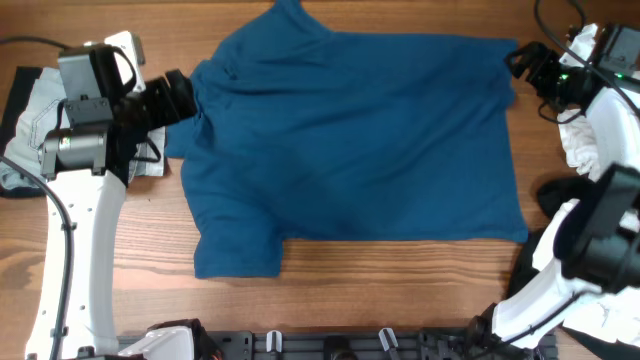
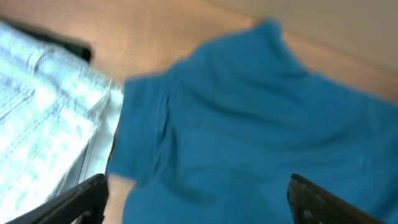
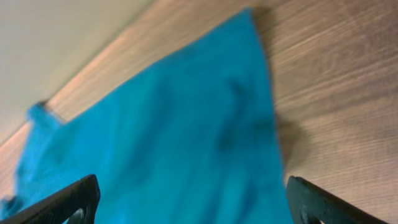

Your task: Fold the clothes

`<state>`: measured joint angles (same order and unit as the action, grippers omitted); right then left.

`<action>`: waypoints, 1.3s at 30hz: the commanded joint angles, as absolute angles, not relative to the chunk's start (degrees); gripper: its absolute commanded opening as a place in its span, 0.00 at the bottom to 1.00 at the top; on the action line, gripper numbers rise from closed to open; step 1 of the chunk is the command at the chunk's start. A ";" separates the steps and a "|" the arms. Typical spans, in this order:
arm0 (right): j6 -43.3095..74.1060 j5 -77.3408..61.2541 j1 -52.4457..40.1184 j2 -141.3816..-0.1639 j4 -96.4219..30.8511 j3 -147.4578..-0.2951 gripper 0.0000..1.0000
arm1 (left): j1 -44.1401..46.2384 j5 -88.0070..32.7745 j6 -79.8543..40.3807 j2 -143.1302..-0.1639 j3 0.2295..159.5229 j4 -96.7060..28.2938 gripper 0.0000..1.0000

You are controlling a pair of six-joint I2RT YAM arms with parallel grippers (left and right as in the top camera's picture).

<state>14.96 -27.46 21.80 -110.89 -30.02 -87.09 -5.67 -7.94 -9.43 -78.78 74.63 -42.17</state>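
A large deep-blue short-sleeved shirt (image 1: 360,140) lies spread flat over the middle of the wooden table, collar at the left edge. It also shows in the left wrist view (image 2: 249,124) and the right wrist view (image 3: 161,143). My left gripper (image 1: 180,95) is open at the shirt's left edge; its fingers (image 2: 199,199) are high above the blue fabric. My right gripper (image 1: 522,62) is open at the shirt's far right corner; its fingers (image 3: 193,202) are wide apart above the fabric.
A folded pale denim garment (image 1: 35,115) lies at the left edge under the left arm, also seen in the left wrist view (image 2: 43,112). White cloth (image 1: 580,145) lies at the right by the right arm. Bare wood (image 1: 380,290) runs along the front.
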 commanded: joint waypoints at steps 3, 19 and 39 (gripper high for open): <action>12.40 -31.86 21.71 -96.71 -41.28 -87.85 0.96 | -5.91 -5.76 -12.84 -76.88 74.94 -55.05 0.76; 13.72 -31.14 21.08 -91.77 -58.54 -78.96 0.95 | -8.54 -6.13 -23.00 -84.93 43.22 -49.39 0.54; 21.47 -16.14 21.08 -92.53 -54.65 -64.99 1.00 | -17.93 -19.40 -17.89 -85.41 47.22 -56.42 0.04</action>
<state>16.60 -23.70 21.37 -91.81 -54.76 -66.96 -12.62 -17.63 -21.69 -88.27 43.62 -54.26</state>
